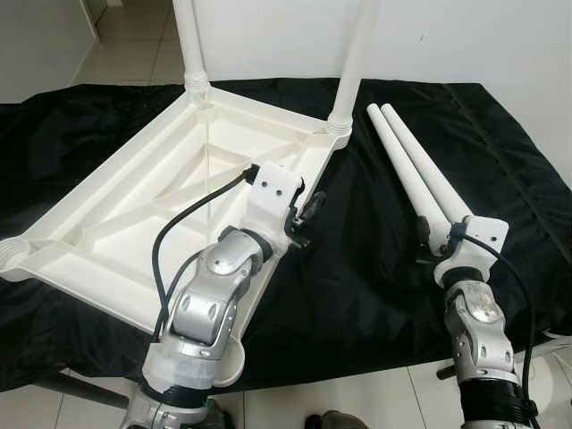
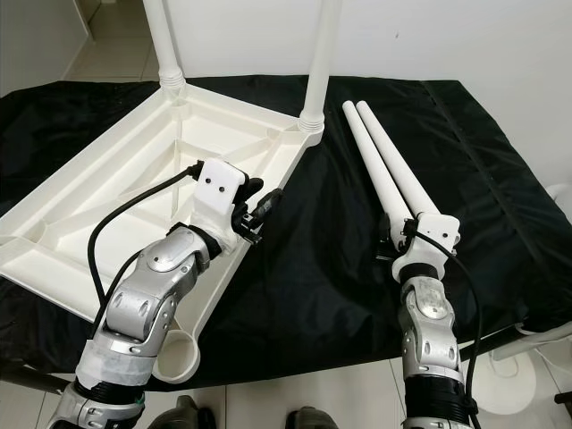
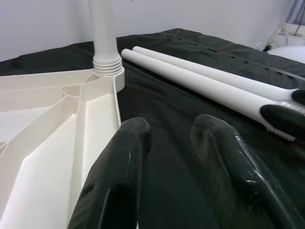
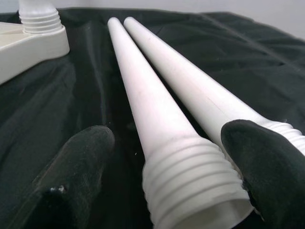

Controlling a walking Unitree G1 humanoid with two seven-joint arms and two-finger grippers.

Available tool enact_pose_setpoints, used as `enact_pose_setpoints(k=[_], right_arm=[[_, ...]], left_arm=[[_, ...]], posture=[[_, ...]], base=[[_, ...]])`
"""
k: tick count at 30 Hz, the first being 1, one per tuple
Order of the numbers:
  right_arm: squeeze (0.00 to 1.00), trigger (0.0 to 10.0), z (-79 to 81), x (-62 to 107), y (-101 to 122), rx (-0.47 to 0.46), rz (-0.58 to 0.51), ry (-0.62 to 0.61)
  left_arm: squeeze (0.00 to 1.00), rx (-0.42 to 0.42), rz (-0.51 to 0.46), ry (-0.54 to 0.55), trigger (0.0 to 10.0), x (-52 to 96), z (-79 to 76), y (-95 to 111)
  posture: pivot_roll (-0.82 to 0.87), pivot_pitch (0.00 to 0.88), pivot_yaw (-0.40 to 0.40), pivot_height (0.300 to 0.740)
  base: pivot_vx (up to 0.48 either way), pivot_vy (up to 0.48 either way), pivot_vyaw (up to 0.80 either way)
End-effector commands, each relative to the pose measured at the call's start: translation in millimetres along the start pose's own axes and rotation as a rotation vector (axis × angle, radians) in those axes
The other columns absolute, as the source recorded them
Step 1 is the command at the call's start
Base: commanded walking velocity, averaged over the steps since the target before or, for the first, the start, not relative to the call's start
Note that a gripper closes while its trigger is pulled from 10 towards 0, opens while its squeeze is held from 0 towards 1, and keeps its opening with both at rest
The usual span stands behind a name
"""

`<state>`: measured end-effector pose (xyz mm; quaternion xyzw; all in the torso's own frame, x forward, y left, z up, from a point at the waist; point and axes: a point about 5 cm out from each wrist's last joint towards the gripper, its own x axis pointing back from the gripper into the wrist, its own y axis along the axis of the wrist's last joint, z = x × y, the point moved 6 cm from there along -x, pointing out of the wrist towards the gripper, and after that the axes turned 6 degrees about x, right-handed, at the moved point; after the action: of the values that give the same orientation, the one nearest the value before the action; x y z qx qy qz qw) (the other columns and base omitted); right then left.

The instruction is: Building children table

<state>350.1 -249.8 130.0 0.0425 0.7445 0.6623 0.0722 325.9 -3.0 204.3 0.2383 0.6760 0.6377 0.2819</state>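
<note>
A white plastic table top [image 1: 134, 206] lies upside down on a black cloth. Two white legs [image 1: 189, 45] [image 1: 356, 63] stand screwed into its far corners. Two loose legs [image 1: 407, 161] [image 1: 433, 174] lie side by side on the cloth to the right. My right gripper [image 4: 174, 157] is open at their near threaded ends, and one leg [image 4: 157, 119] lies between its fingers without being clamped. My left gripper [image 3: 169, 143] hovers low over the top's right rim, open, with nothing between its fingers.
Two empty leg sockets sit at the top's near corners [image 1: 13, 255] [image 2: 179, 357]. The black cloth [image 1: 357, 295] ends just before me, with tiled floor below. A white object [image 2: 545, 357] stands off the cloth's right edge.
</note>
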Motion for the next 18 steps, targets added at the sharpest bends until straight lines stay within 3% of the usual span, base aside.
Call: enact_pose_setpoints(k=[1,9,18], right_arm=[[0.00,10.0,-3.4,-0.1,-5.7,-0.013,0.025,0.000],[0.00,10.0,-10.0,-15.6,-6.7,0.036,0.047,0.070],[0.00,10.0,7.3,-30.6,-3.5,0.049,0.064,0.204]], left_arm=[[0.00,-0.005,-0.016,0.008,10.0,-2.3,-1.0,4.3],[0.00,-0.010,-0.034,0.001,10.0,-2.8,-1.7,8.5],[0.00,-0.021,-0.042,-0.010,10.0,-6.1,-4.4,12.1]], posture=[[-0.10,0.070,-0.019,0.740],[-0.10,0.060,-0.024,0.740],[-0.09,0.054,-0.023,0.740]], base=[[0.000,0.000,0.00],[0.000,0.000,0.00],[0.000,0.000,0.00]])
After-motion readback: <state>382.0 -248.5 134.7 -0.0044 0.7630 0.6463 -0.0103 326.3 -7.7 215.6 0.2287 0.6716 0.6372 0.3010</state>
